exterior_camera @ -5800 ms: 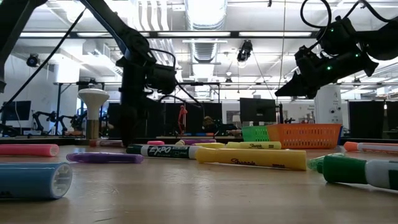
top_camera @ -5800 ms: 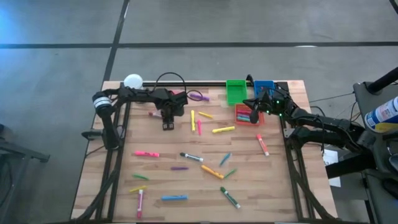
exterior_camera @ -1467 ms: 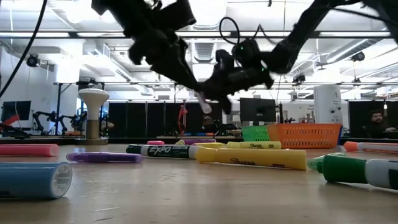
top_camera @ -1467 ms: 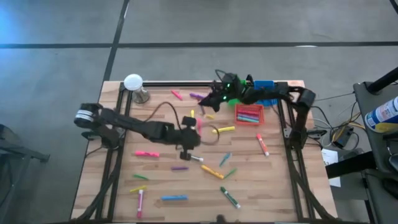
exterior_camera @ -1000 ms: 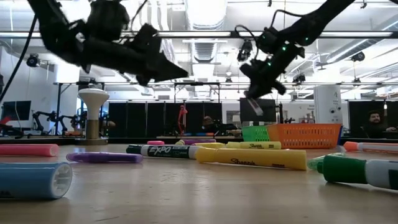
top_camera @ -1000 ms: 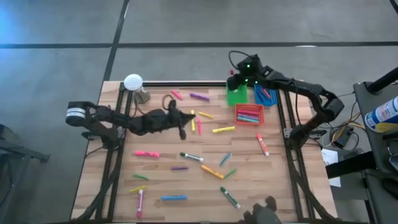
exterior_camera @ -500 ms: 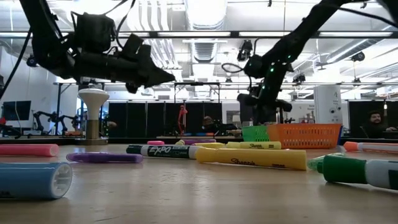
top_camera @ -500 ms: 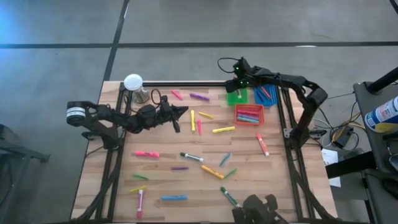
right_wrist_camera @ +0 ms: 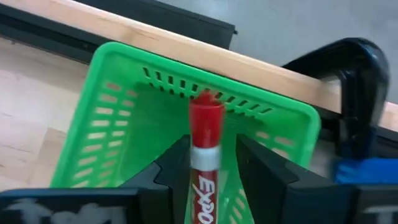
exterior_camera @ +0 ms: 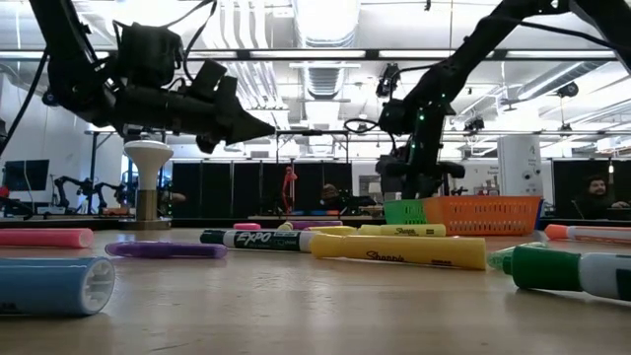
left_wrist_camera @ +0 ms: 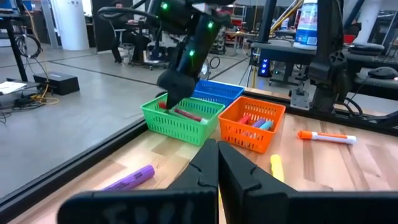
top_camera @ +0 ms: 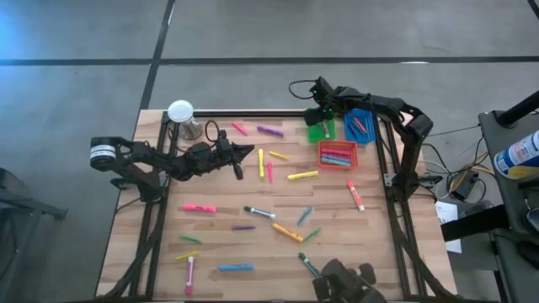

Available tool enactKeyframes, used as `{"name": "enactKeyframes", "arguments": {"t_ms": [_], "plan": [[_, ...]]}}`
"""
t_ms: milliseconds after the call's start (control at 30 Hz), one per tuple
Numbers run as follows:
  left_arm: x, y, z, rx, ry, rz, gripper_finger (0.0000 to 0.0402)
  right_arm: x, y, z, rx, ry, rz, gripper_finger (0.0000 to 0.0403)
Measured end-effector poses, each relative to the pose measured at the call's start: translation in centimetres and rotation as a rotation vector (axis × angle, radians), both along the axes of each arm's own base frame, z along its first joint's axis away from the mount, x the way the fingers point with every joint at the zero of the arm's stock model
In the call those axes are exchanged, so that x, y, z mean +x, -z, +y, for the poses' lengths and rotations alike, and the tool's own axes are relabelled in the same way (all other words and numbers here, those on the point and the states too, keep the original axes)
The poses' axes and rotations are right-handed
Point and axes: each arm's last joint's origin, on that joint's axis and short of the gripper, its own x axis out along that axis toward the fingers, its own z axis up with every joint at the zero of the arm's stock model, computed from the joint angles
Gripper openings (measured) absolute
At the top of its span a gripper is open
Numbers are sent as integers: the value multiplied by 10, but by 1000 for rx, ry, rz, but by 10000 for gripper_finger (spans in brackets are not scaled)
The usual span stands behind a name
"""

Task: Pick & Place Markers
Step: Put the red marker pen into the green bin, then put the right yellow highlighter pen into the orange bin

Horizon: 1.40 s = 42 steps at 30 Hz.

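Where fingers (right_wrist_camera: 171, 165) part, red marker (right_wrist_camera: 204, 140) between.

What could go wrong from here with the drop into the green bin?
1. The red-capped marker lies between the right gripper's parted fingers, cap near the green bin's far wall; it may bounce or tip over the rim.
2. The right gripper hangs low in the bin and could snag its wall when it lifts.
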Motion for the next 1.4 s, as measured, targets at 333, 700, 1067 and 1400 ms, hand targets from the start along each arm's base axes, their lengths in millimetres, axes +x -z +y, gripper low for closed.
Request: {"name": "enactKeyframes", "arguments": {"t_ms": [333,700,1067,1400], "plan": [[-2,4,1,-11,-6,18,0,-5,-22,22,10,-22,53,104],[-12,13,8,-38,-50,43,0,-9,-47,128,-133,-293,3,9],[-10,13,19,-161,-63,42,1,-17,-61,189,-128,-481,-360,11],[-13,16,18,-130,-64,70,0,0,-66,218,-122,-628,-353,113]]}}
